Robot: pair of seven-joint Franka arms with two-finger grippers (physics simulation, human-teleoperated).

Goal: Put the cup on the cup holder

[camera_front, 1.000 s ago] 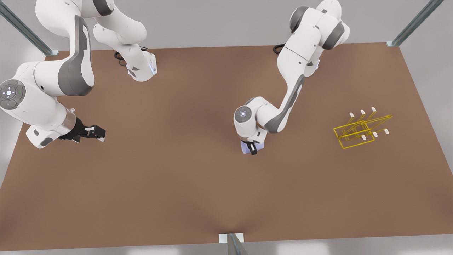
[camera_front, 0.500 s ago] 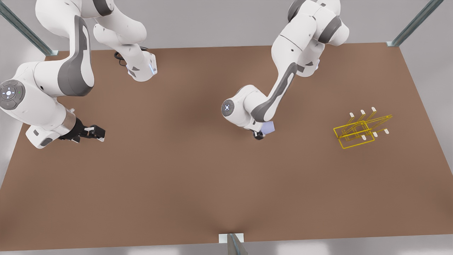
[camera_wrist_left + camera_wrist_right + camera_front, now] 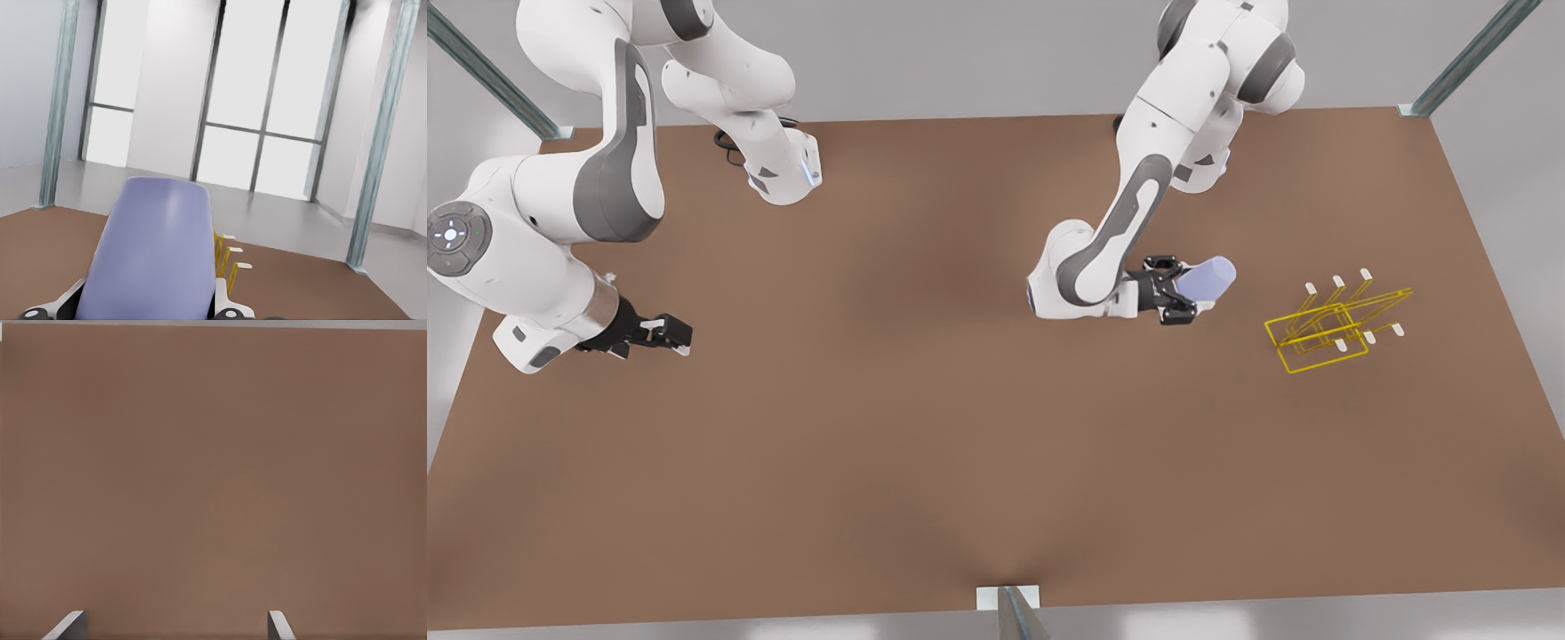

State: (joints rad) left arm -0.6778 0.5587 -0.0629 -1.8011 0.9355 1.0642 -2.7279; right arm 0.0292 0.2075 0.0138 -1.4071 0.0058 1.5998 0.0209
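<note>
Stretching under both of my white arms is one wide brown surface (image 3: 889, 462). My left arm, on the front view's right, has swung its wrist round in the last second: a second ago it pointed down at the surface with the cup under it, and now it lies level and aims toward the rack. My left hand (image 3: 1193, 293) is closed on the one small pale lavender-blue tumbler (image 3: 1208, 278), which is lifted clear of the surface and tipped on its side, its free end toward the rack. From the left wrist, the cup (image 3: 157, 253) sits between my fingers (image 3: 67, 303) with the capped prongs just past it. I judge the lift done and the carry under way; the mouth has yet to be lined up with a prong.

My right arm waits at the front view's left, its hand (image 3: 669, 332) low over the surface, fingers (image 3: 67, 625) parted and holding nothing.

One thin yellow wire-frame rack (image 3: 1325, 331) stands near the cup, apart from it. I count six white prong caps.
</note>
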